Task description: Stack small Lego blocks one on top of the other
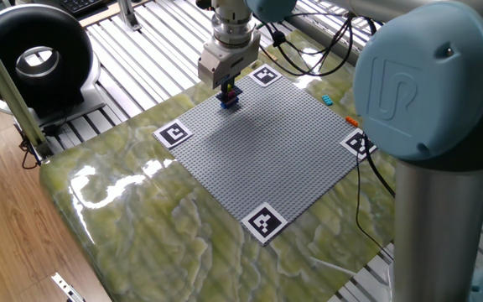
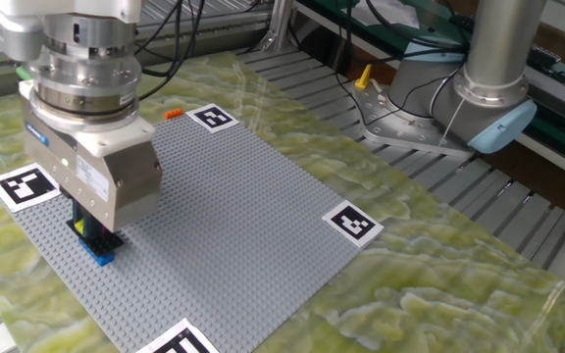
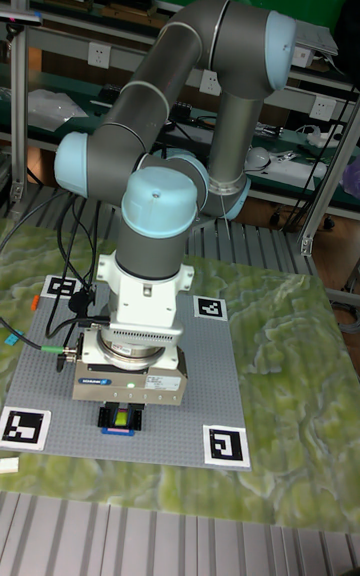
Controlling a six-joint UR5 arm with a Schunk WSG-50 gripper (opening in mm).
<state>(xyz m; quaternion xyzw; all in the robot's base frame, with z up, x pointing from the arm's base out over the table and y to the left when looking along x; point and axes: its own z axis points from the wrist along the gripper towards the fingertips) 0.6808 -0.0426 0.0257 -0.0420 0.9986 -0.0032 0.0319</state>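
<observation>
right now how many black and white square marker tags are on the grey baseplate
4, one at each corner of the large grey studded baseplate: far tag, left tag, right tag, near tag. None seems hidden.

My bench (image 1: 132, 226) has a glossy green marbled top. A big grey studded baseplate (image 1: 267, 151) lies flat on it with a black-and-white marker tag (image 1: 173, 133) at each corner. Loose cyan brick (image 1: 328, 100) and orange brick (image 1: 351, 122) sit just off the plate's edge.
</observation>
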